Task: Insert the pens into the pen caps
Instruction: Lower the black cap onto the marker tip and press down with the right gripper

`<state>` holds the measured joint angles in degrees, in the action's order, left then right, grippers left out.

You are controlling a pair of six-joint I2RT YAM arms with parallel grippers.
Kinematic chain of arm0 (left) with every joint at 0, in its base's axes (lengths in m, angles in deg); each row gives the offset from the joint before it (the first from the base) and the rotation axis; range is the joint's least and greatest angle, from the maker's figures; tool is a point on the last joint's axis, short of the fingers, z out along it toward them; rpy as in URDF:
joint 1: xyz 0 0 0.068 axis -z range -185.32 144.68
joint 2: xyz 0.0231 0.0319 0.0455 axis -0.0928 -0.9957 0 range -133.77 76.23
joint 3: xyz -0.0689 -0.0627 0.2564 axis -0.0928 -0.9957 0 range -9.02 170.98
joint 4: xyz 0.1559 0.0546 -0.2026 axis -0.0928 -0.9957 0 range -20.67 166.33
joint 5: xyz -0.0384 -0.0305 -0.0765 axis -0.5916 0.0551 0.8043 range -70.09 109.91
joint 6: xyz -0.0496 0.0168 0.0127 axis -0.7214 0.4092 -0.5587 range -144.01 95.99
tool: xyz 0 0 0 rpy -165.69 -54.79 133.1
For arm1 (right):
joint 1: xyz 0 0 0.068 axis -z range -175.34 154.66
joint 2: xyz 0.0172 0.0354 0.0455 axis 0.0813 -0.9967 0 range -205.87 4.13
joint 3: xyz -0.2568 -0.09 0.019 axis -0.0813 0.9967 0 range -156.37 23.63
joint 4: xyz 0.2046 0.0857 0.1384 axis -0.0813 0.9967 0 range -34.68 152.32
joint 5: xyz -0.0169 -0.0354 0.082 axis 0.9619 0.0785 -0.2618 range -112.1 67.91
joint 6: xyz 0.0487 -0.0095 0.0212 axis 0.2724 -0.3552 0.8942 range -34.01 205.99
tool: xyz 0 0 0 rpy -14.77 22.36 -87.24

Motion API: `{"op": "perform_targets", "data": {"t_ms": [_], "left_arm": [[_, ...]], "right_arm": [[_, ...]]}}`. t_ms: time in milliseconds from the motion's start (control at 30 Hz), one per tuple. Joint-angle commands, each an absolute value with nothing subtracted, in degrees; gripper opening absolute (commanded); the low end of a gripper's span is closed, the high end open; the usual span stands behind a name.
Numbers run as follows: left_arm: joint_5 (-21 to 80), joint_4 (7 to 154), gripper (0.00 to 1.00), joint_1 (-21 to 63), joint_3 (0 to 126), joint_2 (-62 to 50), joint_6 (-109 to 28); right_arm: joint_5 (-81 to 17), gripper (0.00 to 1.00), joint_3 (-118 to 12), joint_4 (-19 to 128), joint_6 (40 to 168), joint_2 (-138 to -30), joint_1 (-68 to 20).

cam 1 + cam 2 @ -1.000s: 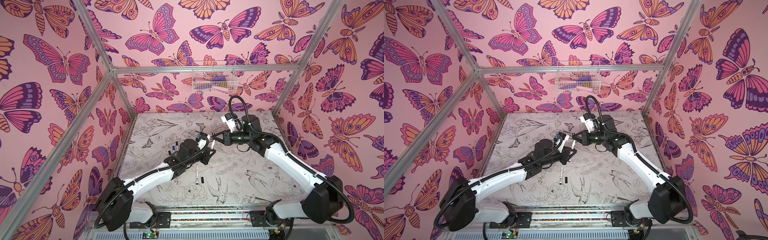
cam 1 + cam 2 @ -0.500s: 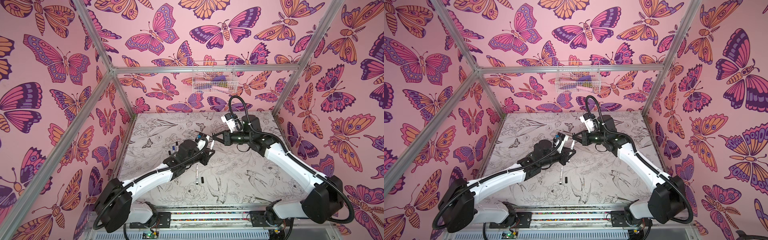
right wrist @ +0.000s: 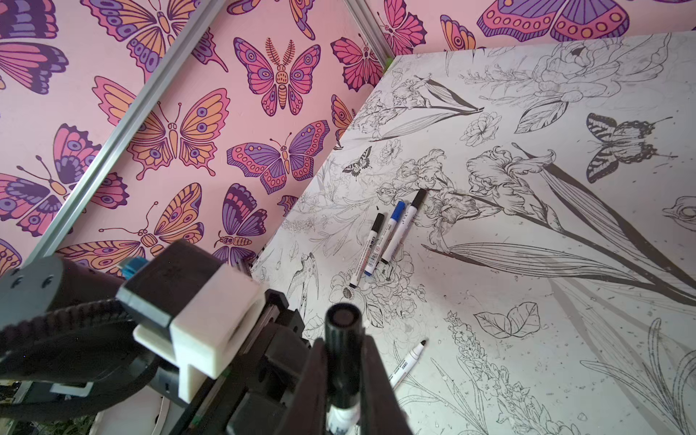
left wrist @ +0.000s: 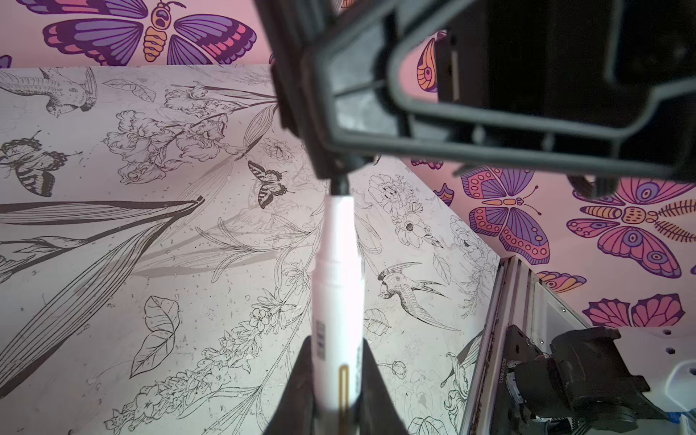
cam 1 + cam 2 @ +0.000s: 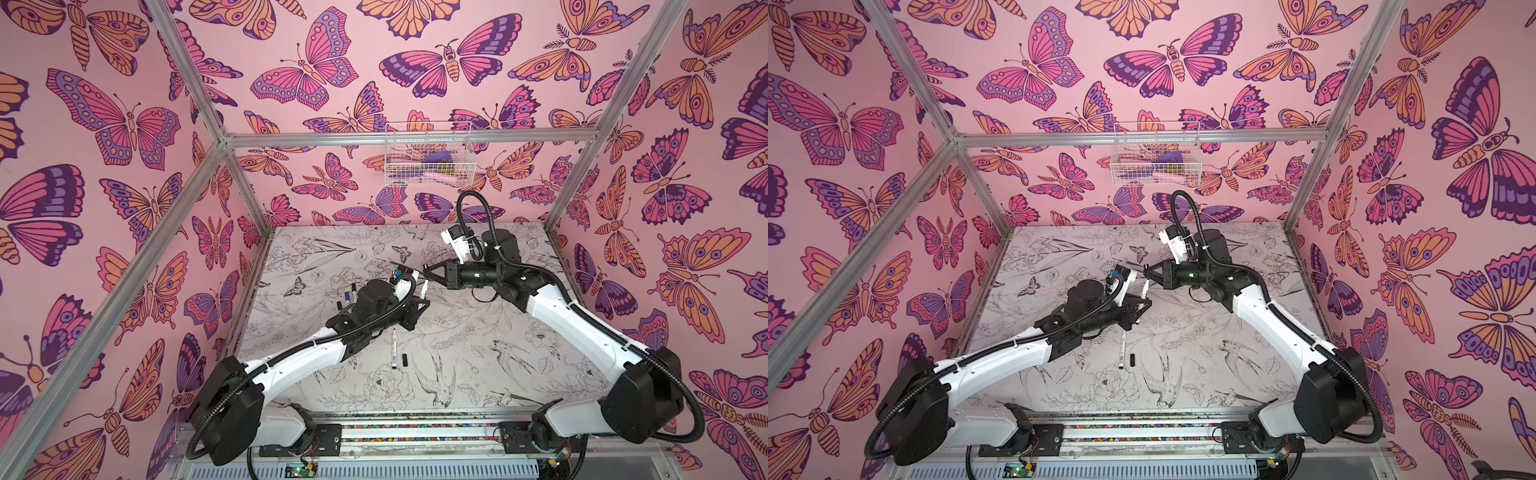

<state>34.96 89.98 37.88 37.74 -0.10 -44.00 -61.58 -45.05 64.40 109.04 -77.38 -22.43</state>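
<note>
Pen (image 5: 424, 286) is held at a slant near mid-table (image 5: 478, 353) in a top view. The left gripper (image 5: 420, 300) is clamped on its barrel. Its tip points to 12 o'clock and meets the black cap (image 5: 425, 266) pinched in the closed right gripper (image 5: 429, 270). From the left gripper, a loose pen (image 5: 393, 349) lies at 7 o'clock with a loose cap (image 5: 405, 360) just beside its near end. Capped pens (image 5: 350, 294) lie at 9 o'clock, partly behind the arm.

In a top view the pen (image 5: 1145, 287) and cap (image 5: 1146, 266) meet tip to mouth. The loose pen (image 5: 1122, 351) and loose cap (image 5: 1133, 359) lie at 7 o'clock.

Left wrist: the left gripper (image 4: 337, 361) squeezes the white pen (image 4: 337, 282). Its dark tip reaches the right gripper's fingers, but how deep it sits I cannot tell.

Right wrist: the right gripper (image 3: 342, 376) grips the cap (image 3: 342, 339), with white barrel showing at its mouth. Three capped pens (image 3: 386, 237) lie touching, blue between two black. The uncapped loose pen (image 3: 408, 363) lies nearer the gripper.
</note>
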Motion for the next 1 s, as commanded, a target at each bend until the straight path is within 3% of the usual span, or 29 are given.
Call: {"op": "perform_targets", "data": {"t_ms": [0,967], "left_arm": [[35.1,91.2,0.00,38.2,37.4,0.7,-43.8],[35.5,94.6,0.00,37.3,39.8,-1.7,-46.2]], "right_arm": [[-61.7,0.00,-45.5,62.3,109.8,-78.2,-22.4],[-62.8,0.00,-41.8,64.2,108.8,-72.6,-22.3]]}}
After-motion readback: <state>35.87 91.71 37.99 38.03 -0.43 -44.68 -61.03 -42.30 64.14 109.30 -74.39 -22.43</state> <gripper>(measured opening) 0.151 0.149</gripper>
